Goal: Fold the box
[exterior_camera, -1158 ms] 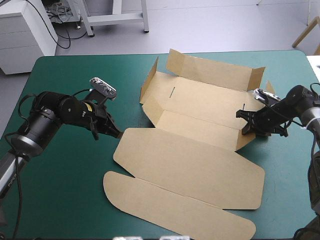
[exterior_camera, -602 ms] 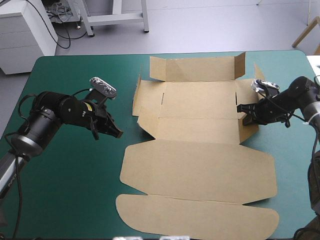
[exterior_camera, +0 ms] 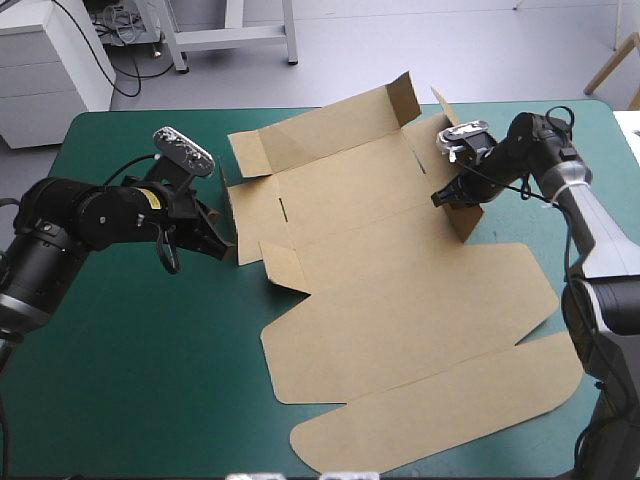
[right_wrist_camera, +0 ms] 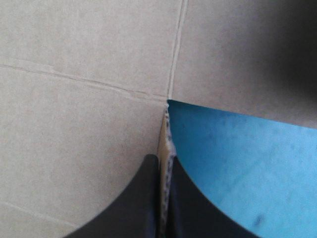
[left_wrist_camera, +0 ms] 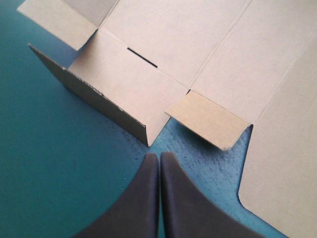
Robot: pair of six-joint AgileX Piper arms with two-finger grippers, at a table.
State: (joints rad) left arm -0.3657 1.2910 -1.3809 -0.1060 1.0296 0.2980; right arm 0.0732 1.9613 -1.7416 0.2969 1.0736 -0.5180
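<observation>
Now | right hand (right_wrist_camera: pixel 162 157) clamped on brown board box (exterior_camera: pixel 400 300) wall | left hand (left_wrist_camera: pixel 159 154) together

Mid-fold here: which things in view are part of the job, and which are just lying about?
In the job:
box, mostly flat, some flaps raised
right gripper, shut on a raised side flap of the box
left gripper, shut, just short of the opposite wall

Just there:
teal-green cover, under everything
</observation>
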